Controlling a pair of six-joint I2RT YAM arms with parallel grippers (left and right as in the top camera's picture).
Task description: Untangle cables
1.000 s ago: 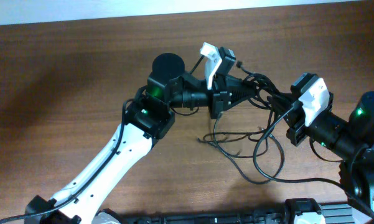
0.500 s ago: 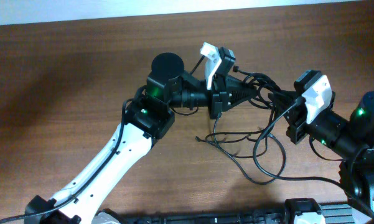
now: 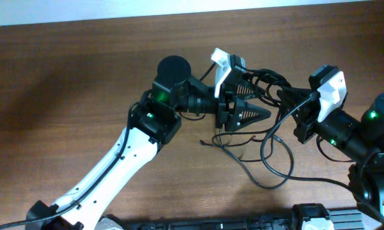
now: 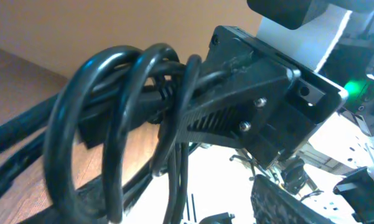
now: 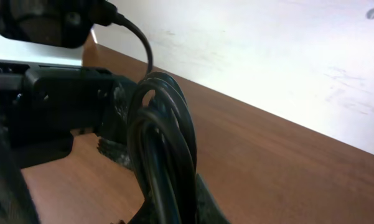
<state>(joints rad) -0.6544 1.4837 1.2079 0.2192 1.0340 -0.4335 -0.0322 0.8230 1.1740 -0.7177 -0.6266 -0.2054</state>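
Note:
The cables (image 3: 268, 137) are thin black cords. Loose loops hang below the grippers, and a bunched part (image 3: 263, 82) is lifted between the two arms. My left gripper (image 3: 261, 96) is open, its fingers spread on either side of the bunch. In the left wrist view the cable loops (image 4: 121, 124) hang across its open gap (image 4: 187, 202). My right gripper (image 3: 292, 97) is shut on the bunch from the right. The right wrist view shows the cords (image 5: 165, 124) pinched in the right gripper (image 5: 174, 205).
The brown wooden table (image 3: 64, 76) runs to a pale wall along the far edge. Black equipment (image 3: 211, 225) sits along the front edge. The left arm's white link (image 3: 115, 172) crosses the table's lower left.
My left gripper has gone from shut on the bunch to open. The right gripper has shifted slightly up, still holding the cords.

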